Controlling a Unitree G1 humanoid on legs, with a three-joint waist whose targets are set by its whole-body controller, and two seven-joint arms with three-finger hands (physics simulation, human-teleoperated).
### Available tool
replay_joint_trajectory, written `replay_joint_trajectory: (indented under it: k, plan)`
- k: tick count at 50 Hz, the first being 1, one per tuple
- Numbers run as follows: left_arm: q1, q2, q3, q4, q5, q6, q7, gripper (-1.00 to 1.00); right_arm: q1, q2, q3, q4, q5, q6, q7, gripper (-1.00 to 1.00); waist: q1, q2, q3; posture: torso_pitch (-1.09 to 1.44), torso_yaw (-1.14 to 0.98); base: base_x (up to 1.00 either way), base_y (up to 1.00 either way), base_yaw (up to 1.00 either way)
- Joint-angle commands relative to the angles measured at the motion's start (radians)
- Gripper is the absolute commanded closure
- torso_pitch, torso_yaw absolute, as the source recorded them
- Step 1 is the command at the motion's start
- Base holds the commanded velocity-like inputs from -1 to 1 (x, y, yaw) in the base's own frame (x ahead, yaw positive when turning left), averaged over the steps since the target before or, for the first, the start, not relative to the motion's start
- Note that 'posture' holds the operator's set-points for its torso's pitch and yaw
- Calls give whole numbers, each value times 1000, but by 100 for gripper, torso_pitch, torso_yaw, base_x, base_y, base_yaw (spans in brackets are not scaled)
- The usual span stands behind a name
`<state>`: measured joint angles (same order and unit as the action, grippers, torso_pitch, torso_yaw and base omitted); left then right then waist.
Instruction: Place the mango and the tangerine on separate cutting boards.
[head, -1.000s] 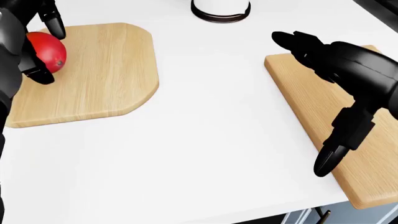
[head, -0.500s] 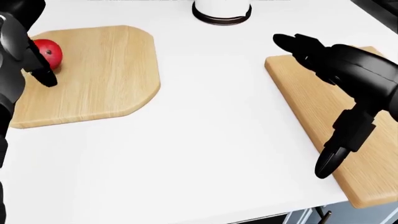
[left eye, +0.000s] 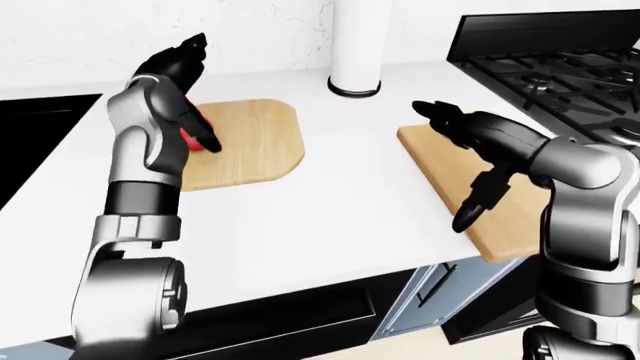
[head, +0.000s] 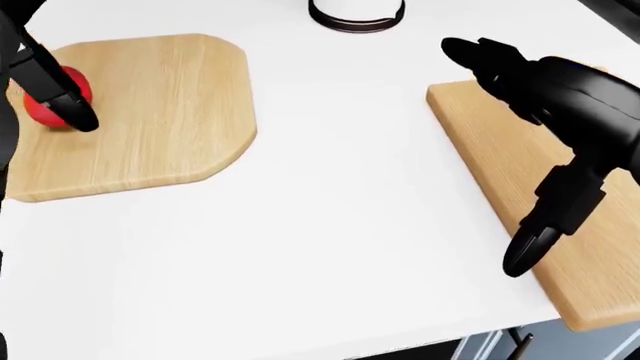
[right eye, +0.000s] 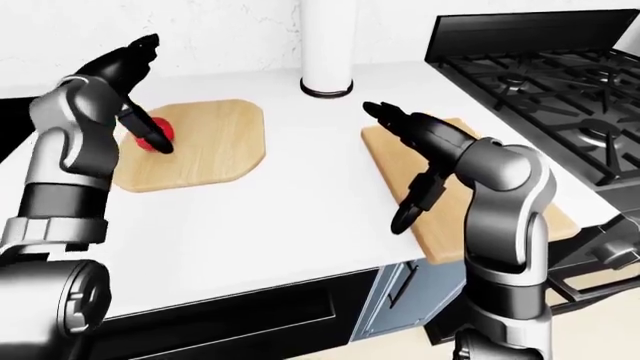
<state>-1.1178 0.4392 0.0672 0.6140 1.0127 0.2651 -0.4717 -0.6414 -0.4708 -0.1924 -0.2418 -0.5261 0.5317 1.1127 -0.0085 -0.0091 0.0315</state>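
Your anchor is the left cutting board (head: 150, 112), the pale wooden one with clipped corners, lying on the white counter (head: 340, 210). To its right in the head view, well apart across bare counter, lies the right cutting board (head: 520, 195), and nothing rests on its wood that you can see. Beyond that second board, the eye views show a black stove (left eye: 560, 67); above the left board's far right corner stands a white cylinder with a dark base ring (head: 356, 15).

Your right hand (head: 545, 112) hangs over the right board with fingers spread and one finger pointing down, gripping nothing. Your left hand (right eye: 125, 90) stands over the left board's left edge, fingers released and splayed; one fingertip overlaps the fruit, but nothing closes round it.

The red, round fruit (head: 50, 101) sits on the left board near its left edge. Judging by colour, it reads as the mango, so that half looks done. No tangerine shows in any view.

Your next move, as I judge it, is to lift the left hand clear without nudging the fruit, then find the tangerine and bring it to the right board.

No brand, label or writing can be read anywhere.
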Motion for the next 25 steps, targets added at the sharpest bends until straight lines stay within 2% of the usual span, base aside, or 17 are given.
replay_joint_trajectory:
  k: [1, 3, 7, 12, 16, 25]
  plan:
    - [-24, 15, 17, -107, -6, 30, -64, -100, -29, -14, -17, -40, 4, 5, -12, -100, 0, 1, -29, 0, 0, 0, 0, 0]
    - [13, 12, 34, -251, -21, 75, -147, -100, -29, -15, -24, -65, 11, 27, -9, -100, 1, 1, -27, 0, 0, 0, 0, 0]
    - [86, 1, 48, -460, -28, 145, -253, -100, -24, -17, -30, -117, 25, 69, -6, -100, 2, 1, -23, 0, 0, 0, 0, 0]
    - [152, -10, 64, -652, -38, 224, -340, -100, -21, -23, -43, -198, 48, 139, -3, -100, 5, 1, -18, 0, 0, 0, 0, 0]
    - [218, -43, 55, -861, -16, 304, -431, -100, -38, -35, -49, -302, 67, 240, 4, -100, 5, 0, -15, 0, 0, 0, 0, 0]
    - [312, -101, 44, -1157, 57, 399, -586, -100, -15, -49, -58, -505, 95, 409, -19, -100, 10, -7, -3, 0, 0, 0, 0, 0]
